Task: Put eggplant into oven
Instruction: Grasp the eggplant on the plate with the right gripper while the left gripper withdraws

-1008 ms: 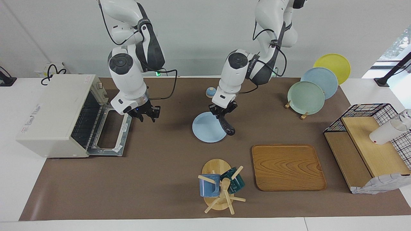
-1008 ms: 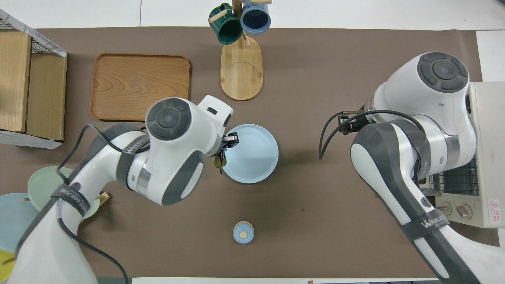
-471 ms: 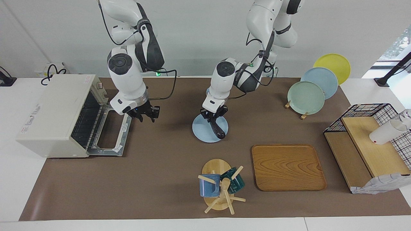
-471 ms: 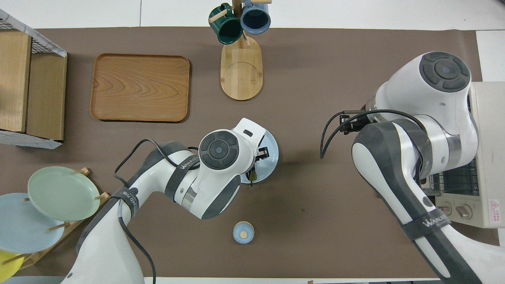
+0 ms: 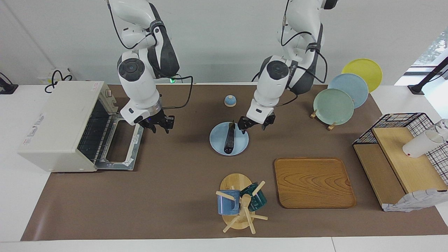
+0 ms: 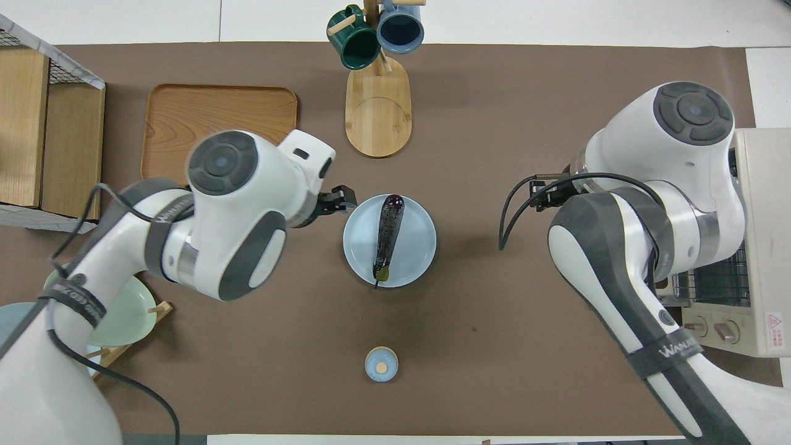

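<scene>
- Both views are bright and evenly lit, with soft light from above.
- Shadows are short and diffuse: a faint dark patch lies on the brown mat (image 5: 168,182) under each arm, and a thin one edges the wooden tray (image 5: 314,182).
- Daylight shows at a window (image 5: 434,49) at the facing view's edge.
- The light blue plate (image 6: 390,249) shows a mild sheen, without harsh glare.
- Focus is sharp throughout; slight motion blur on the left arm.

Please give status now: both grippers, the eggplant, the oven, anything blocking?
Left gripper open, beside blue plate. Eggplant lies on plate, unheld. Right gripper waits by open oven. Nothing between them.
</scene>
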